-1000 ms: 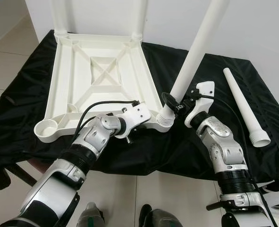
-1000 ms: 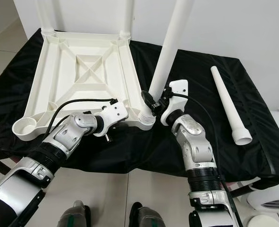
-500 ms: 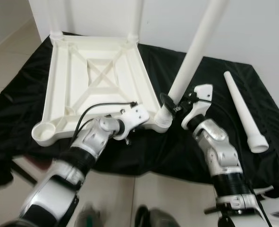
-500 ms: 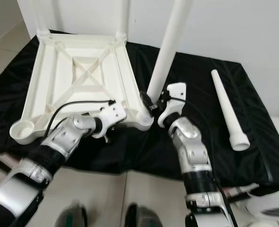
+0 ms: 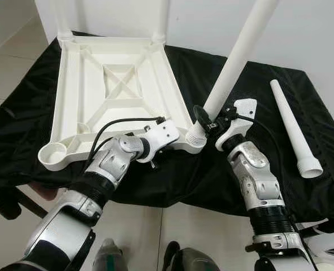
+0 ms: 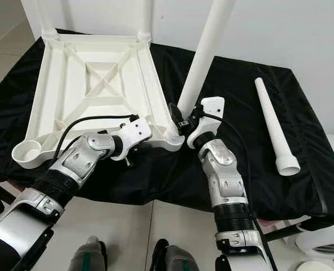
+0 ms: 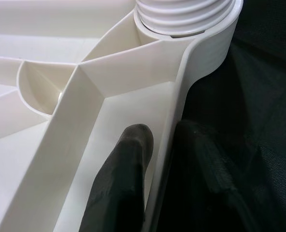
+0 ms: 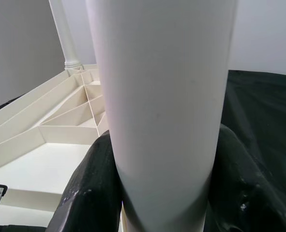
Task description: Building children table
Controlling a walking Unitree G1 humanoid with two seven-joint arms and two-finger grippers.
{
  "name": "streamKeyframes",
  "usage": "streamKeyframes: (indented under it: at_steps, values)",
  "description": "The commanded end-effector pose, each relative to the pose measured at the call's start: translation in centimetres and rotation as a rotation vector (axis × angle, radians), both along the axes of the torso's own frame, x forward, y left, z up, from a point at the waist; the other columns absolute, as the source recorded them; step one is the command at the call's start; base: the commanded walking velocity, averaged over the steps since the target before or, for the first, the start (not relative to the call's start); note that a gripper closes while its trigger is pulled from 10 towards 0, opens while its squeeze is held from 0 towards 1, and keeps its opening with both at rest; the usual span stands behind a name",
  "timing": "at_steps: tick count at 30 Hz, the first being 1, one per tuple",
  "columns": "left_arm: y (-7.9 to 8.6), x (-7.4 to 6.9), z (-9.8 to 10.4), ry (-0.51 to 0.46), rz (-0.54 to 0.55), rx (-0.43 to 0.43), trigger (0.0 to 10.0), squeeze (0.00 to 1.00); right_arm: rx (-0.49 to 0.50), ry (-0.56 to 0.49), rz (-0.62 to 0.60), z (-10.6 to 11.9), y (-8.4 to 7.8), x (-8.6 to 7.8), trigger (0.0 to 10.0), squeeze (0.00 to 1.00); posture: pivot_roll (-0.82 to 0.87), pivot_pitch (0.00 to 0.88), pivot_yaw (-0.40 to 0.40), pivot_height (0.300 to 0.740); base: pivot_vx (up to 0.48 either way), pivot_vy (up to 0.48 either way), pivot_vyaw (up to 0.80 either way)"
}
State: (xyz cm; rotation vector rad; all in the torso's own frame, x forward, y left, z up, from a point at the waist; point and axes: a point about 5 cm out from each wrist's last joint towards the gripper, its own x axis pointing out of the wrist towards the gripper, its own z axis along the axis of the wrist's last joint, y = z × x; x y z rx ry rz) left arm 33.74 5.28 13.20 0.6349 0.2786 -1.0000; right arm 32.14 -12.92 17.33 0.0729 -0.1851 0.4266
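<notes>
The white plastic table top (image 5: 65, 96) lies upside down on a black cloth. Two legs stand in its far corners (image 5: 161, 17). A third leg (image 5: 234, 62) leans to the right out of the near right corner socket (image 7: 181, 14). My right gripper (image 5: 205, 119) is shut on this leg just above the socket, with black fingers (image 8: 92, 188) on both sides. My left gripper (image 7: 162, 137) is shut on the table top's near rim beside that corner, one finger inside and one outside. A fourth leg (image 5: 294, 127) lies loose at the right. The near left socket (image 5: 53, 152) holds nothing.
The black cloth (image 5: 223, 180) hangs over the front edge of the support close to my body. A white wall rises right behind the table top. A pale tiled floor lies to the left, and a white round appliance (image 6: 325, 243) stands at the lower right.
The camera has shifted a little, so the scene sits slightly differently. Both grippers keep their hold, and the leaning leg stays in the near right socket.
</notes>
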Motion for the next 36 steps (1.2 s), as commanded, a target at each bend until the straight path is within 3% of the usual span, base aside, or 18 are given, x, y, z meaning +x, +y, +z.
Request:
streamKeyframes:
  at_steps: [1,36]
  values:
    - [-1.58,0.16,2.24,-0.129,-0.018,-0.039,10.0,0.00,-0.003,0.061,0.005,-1.29,0.37,0.10,10.0,0.00,0.07,0.036,-0.094,0.740,0.000,0.000,0.00]
    - [-1.54,0.11,2.49,-0.132,-0.017,-0.044,10.0,0.00,-0.002,0.057,-0.023,-1.44,0.08,0.30,10.0,0.00,0.07,0.043,-0.094,0.740,0.000,0.000,0.00]
